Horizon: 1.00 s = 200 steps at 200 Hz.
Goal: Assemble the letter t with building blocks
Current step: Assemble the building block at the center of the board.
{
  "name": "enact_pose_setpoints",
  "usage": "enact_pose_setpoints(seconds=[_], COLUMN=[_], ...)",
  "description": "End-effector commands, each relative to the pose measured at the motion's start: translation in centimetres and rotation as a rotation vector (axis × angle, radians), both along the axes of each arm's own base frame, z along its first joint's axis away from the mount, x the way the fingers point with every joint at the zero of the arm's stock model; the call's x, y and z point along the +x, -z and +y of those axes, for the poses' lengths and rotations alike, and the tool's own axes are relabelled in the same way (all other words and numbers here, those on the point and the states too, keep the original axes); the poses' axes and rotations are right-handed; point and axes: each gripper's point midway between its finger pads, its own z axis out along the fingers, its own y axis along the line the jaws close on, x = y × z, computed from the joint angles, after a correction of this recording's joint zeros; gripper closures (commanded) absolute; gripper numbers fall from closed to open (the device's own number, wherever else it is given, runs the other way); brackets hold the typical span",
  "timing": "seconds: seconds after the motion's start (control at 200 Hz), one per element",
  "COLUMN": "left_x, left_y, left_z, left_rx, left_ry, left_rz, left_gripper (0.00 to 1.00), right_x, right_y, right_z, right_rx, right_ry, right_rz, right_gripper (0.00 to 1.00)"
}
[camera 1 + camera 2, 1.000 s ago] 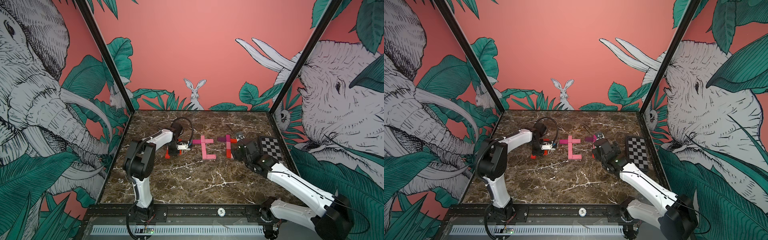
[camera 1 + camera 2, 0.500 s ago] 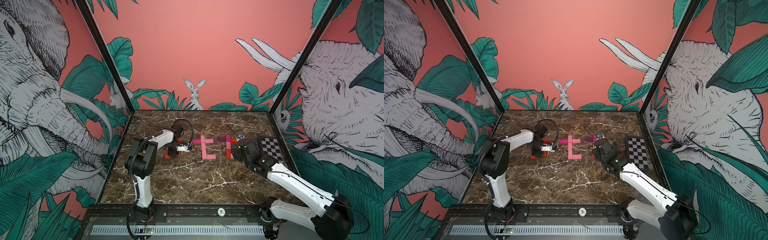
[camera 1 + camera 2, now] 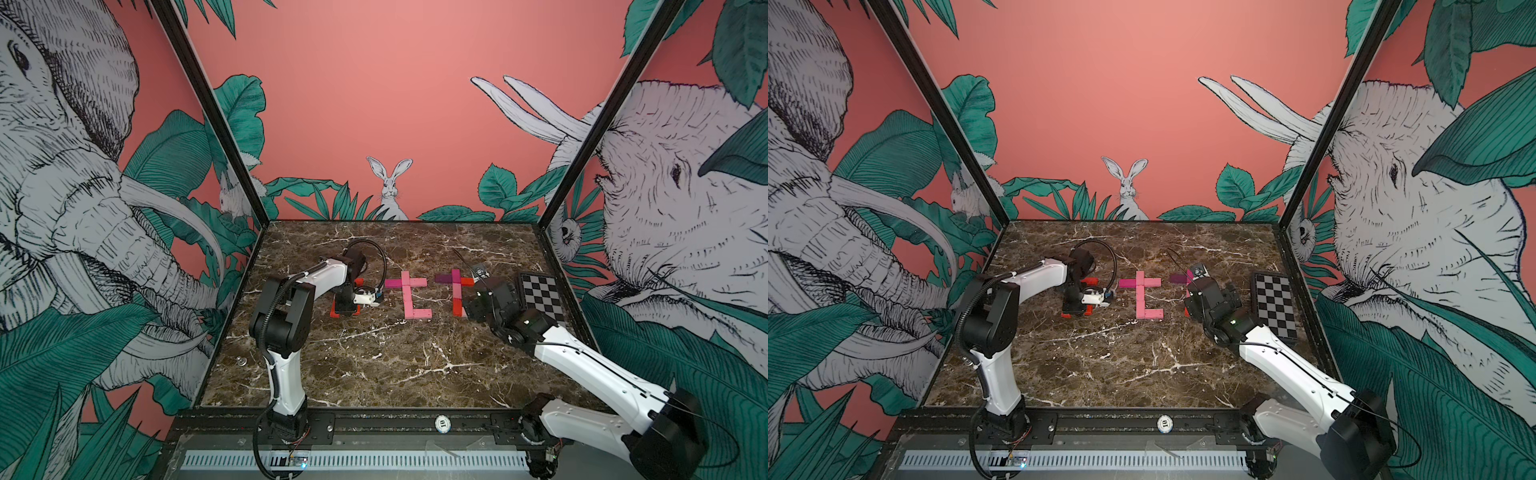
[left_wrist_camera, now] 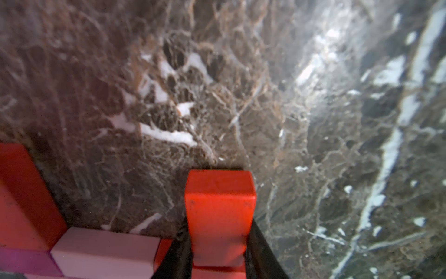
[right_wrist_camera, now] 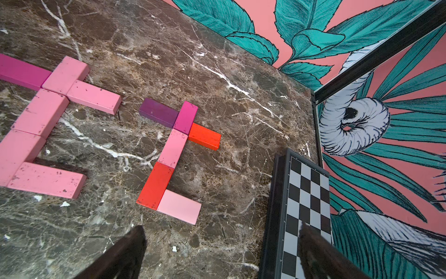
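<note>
Red block [image 4: 219,200], matte, square-edged, lower centre of wrist view, sat clamped in left gripper [image 4: 218,244]. Right gripper [image 5: 220,239] gaped wide over veined marble [image 5: 241,60].

Both top views overlook table [image 3: 374,365] — wrists close-up.

Pink block t [image 3: 408,299] flat beside a purple-pink-red t [image 5: 172,149]; one red block [image 4: 218,212] near a red, pale-pink, purple cluster [image 4: 103,248]

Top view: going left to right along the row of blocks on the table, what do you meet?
left gripper shut on a red block → all-pink letter t → mixed-colour letter t → checkerboard plate
</note>
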Motion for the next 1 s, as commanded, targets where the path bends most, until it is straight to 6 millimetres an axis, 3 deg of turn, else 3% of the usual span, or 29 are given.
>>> enact_pose_setpoints(seconds=[0.0,0.995], left_x=[-2.0,-2.5], left_y=[0.3,1.1], left_z=[0.1,1.3], left_rx=[0.0,0.076], left_ry=[0.031,0.064], left_rz=[0.08,0.092], left_gripper=[1.0,1.0], right_x=[0.1,0.2], right_y=[-0.4,-0.3], right_z=[-0.3,-0.4], right_rx=[0.004,-0.001], right_ry=[0.015,0.016], right_rz=[-0.018,-0.015], right_gripper=[0.04,0.04])
